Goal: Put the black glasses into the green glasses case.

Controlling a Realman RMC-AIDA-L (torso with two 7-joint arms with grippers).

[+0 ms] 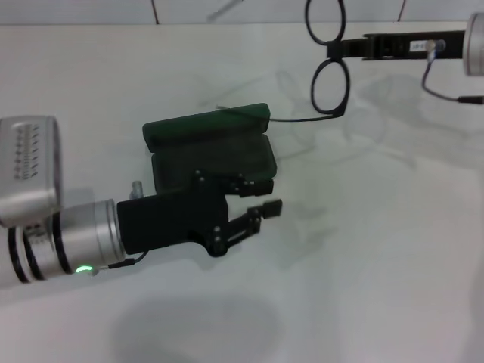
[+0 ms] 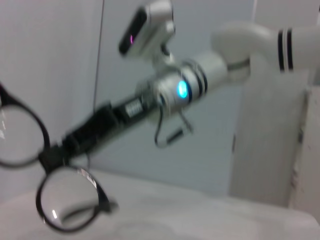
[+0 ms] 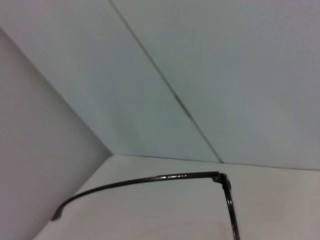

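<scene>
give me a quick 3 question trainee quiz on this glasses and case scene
1. True or false: the glasses lie inside the case.
2. Which end effector holds the glasses? A left B right
3. Fill in: the case lid is ___.

Key: 1 false, they hang in the air beyond the case. 2 B, the right end effector grips them at the bridge; the left end effector is at the case. 3 open.

white table (image 1: 393,249) | pale wall (image 3: 225,75) with dark seam behind

White table (image 1: 393,265) — pale panelled wall (image 3: 210,60) behind
</scene>
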